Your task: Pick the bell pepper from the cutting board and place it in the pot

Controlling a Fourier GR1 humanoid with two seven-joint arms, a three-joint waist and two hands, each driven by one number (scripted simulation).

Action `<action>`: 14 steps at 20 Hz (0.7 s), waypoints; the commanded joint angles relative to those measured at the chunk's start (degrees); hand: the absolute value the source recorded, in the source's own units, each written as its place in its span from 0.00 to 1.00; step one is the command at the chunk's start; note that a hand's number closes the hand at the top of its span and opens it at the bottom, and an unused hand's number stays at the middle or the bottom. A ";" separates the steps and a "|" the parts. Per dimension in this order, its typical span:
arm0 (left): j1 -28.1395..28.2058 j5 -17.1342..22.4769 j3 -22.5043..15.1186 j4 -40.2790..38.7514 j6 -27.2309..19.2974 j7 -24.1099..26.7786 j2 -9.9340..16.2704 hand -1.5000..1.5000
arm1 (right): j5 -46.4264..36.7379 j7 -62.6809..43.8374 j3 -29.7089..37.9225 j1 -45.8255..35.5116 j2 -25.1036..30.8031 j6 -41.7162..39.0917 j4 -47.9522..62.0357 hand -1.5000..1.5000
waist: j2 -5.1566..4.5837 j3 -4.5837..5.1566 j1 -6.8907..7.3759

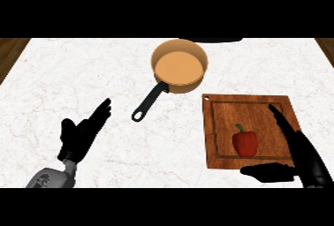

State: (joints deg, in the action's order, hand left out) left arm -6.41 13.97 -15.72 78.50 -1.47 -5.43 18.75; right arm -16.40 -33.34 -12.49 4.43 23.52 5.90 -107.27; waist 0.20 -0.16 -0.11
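From my seat I see the white marble counter (78, 79) filling nearly the whole view, with brown wood strips at its far left and right corners. On its right half lies the wooden board (222, 110), its long side running away from me, a groove around its face and a small hole in its far left corner. Beyond the board's left corner sits the copper pot (179, 66), nothing inside it, its black handle (148, 102) slanting toward me and to the left, ending in a loop.

My right hand (297, 150) lies over the board's right side, fingers straight and pointing away from me, thumb (267, 171) spread out across the board's near edge; it is released and grasps nothing. My left hand (81, 134) rests over bare counter at lower left, fingers straight, also released.

The red pepper (245, 142) lies on the board's near half, green stem pointing away, just left of my right hand and not touching it.
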 commanded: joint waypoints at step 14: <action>0.64 -4.70 2.99 -1.10 2.01 -1.47 -4.09 0.50 | 12.81 22.46 7.07 4.27 -11.32 -3.91 11.30 0.00 | -0.19 0.15 0.02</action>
State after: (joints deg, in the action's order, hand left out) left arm -6.25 10.12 -13.49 78.46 -0.13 -6.35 15.47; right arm -4.01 -14.71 -5.32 7.22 15.53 1.56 -99.08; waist 0.18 -0.17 -0.08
